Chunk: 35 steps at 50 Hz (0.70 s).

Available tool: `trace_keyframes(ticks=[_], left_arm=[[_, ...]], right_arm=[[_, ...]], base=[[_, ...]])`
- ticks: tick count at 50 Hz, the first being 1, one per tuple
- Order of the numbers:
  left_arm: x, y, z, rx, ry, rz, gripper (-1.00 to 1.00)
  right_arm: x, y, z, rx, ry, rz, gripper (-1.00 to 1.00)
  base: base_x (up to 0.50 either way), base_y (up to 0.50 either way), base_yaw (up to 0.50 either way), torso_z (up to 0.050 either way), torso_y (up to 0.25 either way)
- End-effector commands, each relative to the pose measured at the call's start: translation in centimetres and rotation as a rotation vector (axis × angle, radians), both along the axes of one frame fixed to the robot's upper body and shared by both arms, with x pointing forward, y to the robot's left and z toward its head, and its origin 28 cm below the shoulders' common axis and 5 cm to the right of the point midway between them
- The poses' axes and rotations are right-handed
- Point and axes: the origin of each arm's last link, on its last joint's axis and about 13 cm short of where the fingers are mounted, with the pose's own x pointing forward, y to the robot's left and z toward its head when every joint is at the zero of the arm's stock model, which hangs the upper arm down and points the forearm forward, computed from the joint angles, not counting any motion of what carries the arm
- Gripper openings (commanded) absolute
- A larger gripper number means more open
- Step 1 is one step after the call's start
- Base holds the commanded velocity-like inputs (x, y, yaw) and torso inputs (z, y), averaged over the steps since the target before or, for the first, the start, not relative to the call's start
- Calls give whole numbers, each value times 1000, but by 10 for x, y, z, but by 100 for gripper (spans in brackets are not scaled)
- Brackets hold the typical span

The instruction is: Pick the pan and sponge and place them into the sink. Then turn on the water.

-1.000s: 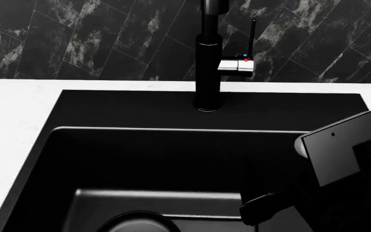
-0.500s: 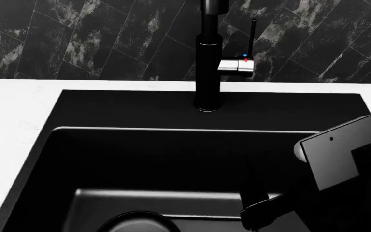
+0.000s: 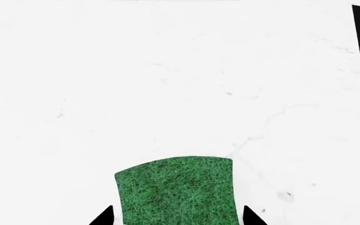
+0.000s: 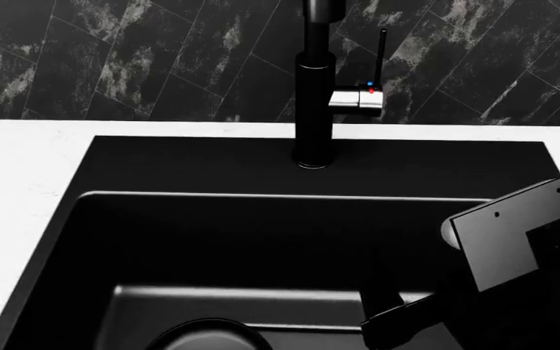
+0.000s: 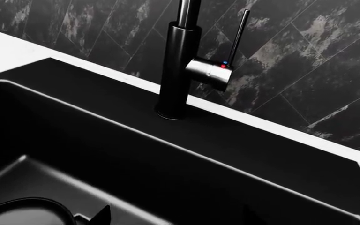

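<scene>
One pan shows only as a curved black rim at the bottom edge of the head view, left of centre, lying on the floor of the sink; the right wrist view catches the same rim in its lower left corner. The sponge, a green scrubby rectangle, sits at the bottom centre of the left wrist view on the white worktop, between the two dark fingertips of the left claw. Those tips stand spread, one on each side of the sponge, not pressing it. A dark strip, probably the sink's edge, runs down the right edge of that view.

The right claw hangs low inside the basin at the lower right of the head view, under a grey wrist plate; whether its fingers are spread or together I cannot tell. At top centre the black faucet rises from the sink deck, with a thin lever beside it, against dark marbled wall tiles.
</scene>
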Motion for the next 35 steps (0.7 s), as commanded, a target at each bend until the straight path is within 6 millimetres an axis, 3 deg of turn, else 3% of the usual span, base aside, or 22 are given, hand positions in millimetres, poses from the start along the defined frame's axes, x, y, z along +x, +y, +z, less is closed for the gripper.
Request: trace_keyframes(ticks=[1,17,35], left_arm=[[-1,1,-7,37,46,-5,-100],[4,-13,19,76,-26,-98,-100],[44,-60,59,78,-140,-481,-100]], right_arm=[[1,0,-2,2,2,1,100],[0,-1,-1,1,2,-3,100],[-7,-6,7,6,-29,-46,100]], base=[[0,0,0,0,0],[0,0,0,0,0],[0,0,0,0,0]])
